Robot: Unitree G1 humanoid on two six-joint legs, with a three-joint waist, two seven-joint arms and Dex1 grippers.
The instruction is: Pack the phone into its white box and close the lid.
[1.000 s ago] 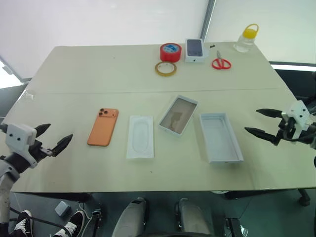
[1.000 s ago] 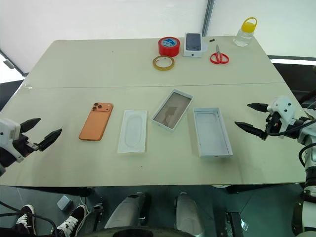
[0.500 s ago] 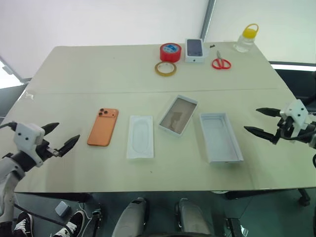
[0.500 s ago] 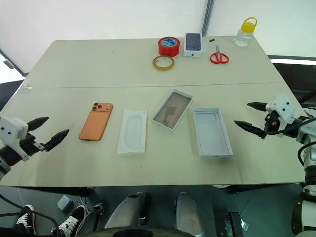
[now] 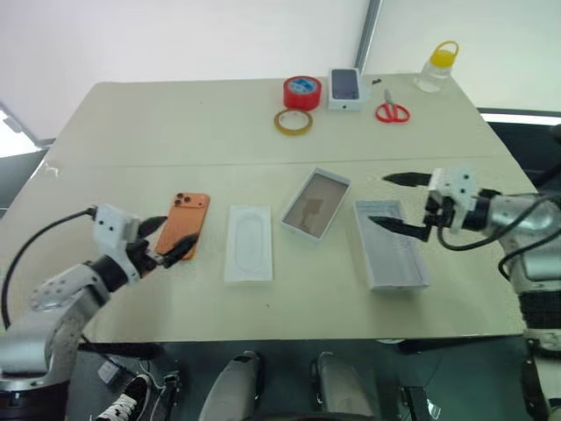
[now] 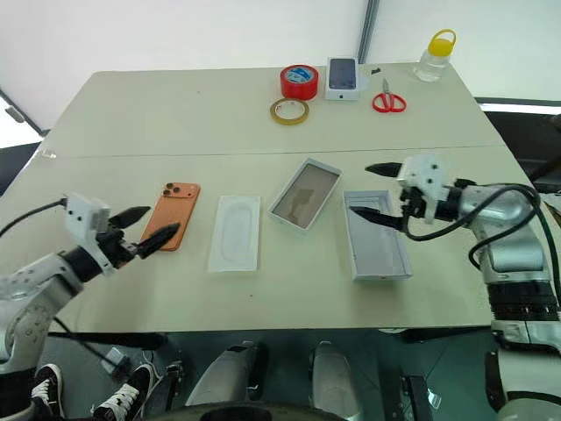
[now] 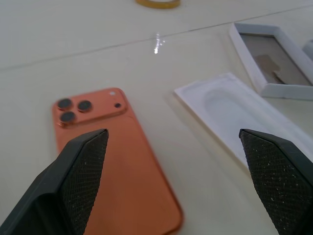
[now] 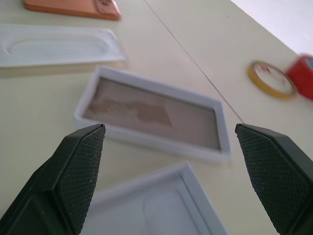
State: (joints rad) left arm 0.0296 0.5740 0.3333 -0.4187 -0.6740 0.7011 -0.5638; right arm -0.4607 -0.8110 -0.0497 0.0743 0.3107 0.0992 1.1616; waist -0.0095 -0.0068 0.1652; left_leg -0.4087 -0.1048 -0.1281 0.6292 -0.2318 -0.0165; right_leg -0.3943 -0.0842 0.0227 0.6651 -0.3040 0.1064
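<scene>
**Both tools swing inward over the bench**

Since a second ago the left tool has come in from the bench edge and now hovers, fingers spread and empty, at the near end of the phone, hiding its near corner. Just right of that tool lies a flat white sheet with an oval recess, then the white box, angled, brown floor showing. The right tool has also moved in; its jaws stand wide apart, holding nothing, above the far end of the lid, which lies inside up. Whether either tool touches anything cannot be told. Beyond it, across the pale bench, sit tape rolls, a small printed box, scissors and a bottle.
</scene>
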